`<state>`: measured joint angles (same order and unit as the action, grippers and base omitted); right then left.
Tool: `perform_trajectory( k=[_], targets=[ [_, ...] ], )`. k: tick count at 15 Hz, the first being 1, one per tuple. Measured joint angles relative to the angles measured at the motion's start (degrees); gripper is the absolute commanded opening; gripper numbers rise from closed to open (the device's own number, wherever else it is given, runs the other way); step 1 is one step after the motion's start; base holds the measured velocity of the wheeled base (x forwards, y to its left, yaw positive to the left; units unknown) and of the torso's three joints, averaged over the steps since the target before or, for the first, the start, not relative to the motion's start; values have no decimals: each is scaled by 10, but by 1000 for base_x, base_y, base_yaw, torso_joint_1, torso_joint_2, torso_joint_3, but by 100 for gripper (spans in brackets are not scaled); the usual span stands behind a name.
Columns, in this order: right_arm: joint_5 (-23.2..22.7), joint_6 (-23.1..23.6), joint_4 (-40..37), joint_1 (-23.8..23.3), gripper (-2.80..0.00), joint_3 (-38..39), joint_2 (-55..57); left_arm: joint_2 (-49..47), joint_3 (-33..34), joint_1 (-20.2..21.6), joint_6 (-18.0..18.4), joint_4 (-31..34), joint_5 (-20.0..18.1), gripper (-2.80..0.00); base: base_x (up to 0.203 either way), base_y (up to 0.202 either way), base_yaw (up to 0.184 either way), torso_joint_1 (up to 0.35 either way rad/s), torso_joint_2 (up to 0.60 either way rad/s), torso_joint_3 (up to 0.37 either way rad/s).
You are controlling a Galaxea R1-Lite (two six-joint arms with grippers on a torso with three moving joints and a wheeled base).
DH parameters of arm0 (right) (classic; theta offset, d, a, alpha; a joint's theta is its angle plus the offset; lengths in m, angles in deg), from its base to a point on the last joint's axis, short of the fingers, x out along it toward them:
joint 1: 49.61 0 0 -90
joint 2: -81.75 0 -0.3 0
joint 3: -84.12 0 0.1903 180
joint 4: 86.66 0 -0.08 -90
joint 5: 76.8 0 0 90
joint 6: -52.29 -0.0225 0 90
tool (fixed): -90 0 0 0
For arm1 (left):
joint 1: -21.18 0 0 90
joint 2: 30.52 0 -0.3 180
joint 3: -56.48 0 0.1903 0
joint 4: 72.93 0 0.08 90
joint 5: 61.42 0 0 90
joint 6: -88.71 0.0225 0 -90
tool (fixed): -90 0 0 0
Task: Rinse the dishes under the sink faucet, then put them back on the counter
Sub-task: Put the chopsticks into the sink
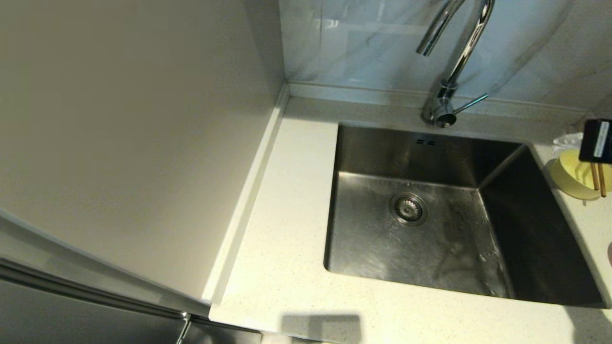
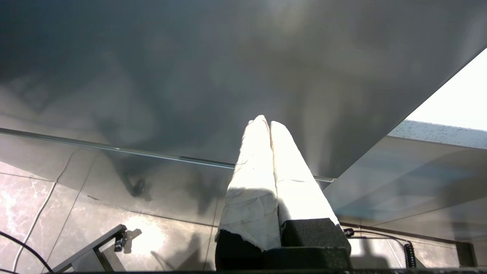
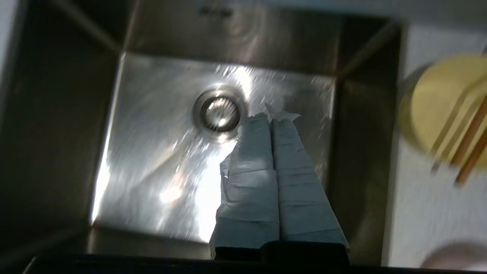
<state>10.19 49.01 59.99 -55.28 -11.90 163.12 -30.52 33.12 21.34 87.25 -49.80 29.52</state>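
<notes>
Speckled off-white counter (image 1: 287, 248) fills the near foreground of the head view and wraps the steel sink (image 1: 382, 248), whose basin holds only the drain strainer (image 1: 408, 209). The right gripper (image 3: 271, 118) hovers above the basin beside the drain, its cloth-wrapped fingers (image 3: 251, 152) pressed together on nothing. The left gripper (image 2: 265, 122) is parked low beside the cabinet front, its jaws likewise closed and empty. On the counter right of the sink sits the yellow bowl (image 1: 571, 179) with the chopsticks (image 1: 598, 177) across it; the pink dish (image 3: 452, 255) lies nearer, at the edge of view. At the far rim stands the faucet (image 1: 452, 71), with no water visible. No dish appears lifted yet: the first pick seems pending, requiring the right jaws to open and reach rightward.
</notes>
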Motion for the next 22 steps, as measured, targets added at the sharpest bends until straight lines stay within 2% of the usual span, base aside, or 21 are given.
perform_trajectory(
  k=[3, 7, 9, 12, 13, 16, 19, 22],
  targets=[
    [-15, 2, -26, -67, -280, -125, 105, 0, 0, 0, 0, 0, 0, -280, 0, 0, 0, 0, 0, 0],
    [-51, 2, -162, -166, -280, -265, 181, 0, 0, 0, 0, 0, 0, -280, 0, 0, 0, 0, 0, 0],
    [-64, 2, -188, -207, -280, -307, 210, 0, 0, 0, 0, 0, 0, -280, 0, 0, 0, 0, 0, 0],
    [-66, 2, -191, -238, -280, -341, 242, 0, 0, 0, 0, 0, 0, -280, 0, 0, 0, 0, 0, 0],
    [-66, 2, -194, -246, 0, -347, 250, 0, 0, 0, 0, 0, 0, -280, 0, 0, 0, 0, 0, 0],
    [-73, -1, -201, -256, 0, -367, 268, 0, 0, 0, 0, 0, 0, -280, 0, 0, 0, 0, 0, 0],
    [-77, -5, -248, -258, 0, -399, 275, 0, 0, 0, 0, 0, 0, -280, 0, 0, 0, 0, 0, 0],
    [-78, -4, -250, -258, 0, -403, 280, 0, 0, 0, 0, 0, 0, -280, 0, 0, 0, 0, 0, 0]
  ],
)
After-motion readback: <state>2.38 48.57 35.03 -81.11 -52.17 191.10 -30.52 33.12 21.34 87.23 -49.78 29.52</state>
